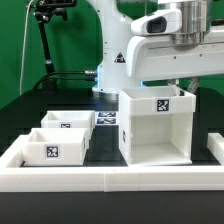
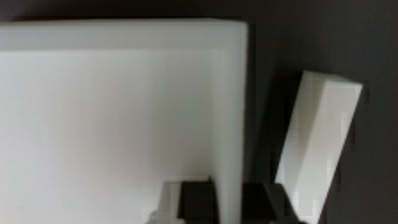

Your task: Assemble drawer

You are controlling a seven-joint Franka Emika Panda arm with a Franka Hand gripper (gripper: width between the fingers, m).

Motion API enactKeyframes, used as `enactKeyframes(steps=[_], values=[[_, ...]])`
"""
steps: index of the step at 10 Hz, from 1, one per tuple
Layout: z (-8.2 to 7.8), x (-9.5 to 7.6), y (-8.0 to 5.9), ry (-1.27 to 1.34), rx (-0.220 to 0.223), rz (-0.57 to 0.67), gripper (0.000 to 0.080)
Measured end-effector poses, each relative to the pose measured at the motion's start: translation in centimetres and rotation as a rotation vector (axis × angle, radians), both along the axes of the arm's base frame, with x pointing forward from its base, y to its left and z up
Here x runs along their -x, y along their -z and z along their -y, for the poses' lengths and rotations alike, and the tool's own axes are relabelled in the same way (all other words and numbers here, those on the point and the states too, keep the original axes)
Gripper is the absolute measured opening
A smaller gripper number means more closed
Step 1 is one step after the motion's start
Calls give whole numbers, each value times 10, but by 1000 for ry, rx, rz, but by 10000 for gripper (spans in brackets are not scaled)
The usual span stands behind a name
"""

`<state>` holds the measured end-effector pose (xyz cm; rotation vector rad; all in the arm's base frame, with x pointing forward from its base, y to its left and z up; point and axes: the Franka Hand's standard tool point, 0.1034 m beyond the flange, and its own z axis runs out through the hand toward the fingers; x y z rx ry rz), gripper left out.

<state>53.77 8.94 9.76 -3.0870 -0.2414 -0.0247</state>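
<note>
The tall hollow white drawer case [image 1: 155, 125] stands upright at the exterior view's middle right, its open front toward the camera and a tag on top. My gripper [image 1: 179, 86] is at its top right edge. In the wrist view the case's thin side wall [image 2: 228, 100] runs between my two dark fingers [image 2: 192, 200], which press on it from both sides, so my gripper [image 2: 230, 192] is shut on that wall. Two small white trays, a front one [image 1: 53, 146] and a back one [image 1: 68, 122], sit at the exterior view's left, each with a tag.
A low white border wall [image 1: 100, 180] runs along the front and up both sides; its right arm [image 1: 214, 150] is close to the case and shows in the wrist view [image 2: 320, 130]. The marker board [image 1: 107, 118] lies behind, between trays and case. The robot base stands at the back.
</note>
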Motion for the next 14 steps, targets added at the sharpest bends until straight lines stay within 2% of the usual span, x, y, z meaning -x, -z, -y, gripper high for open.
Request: enactKeyframes(steps=[2, 5, 10, 12, 14], values=[[-2, -23, 0, -6, -10, 43, 38], [-3, -24, -1, 6, -11, 47, 38], [-7, -25, -2, 299, -33, 34, 38], [-5, -35, -7, 440, -52, 33, 38], [-9, -33, -6, 529, -60, 24, 38]])
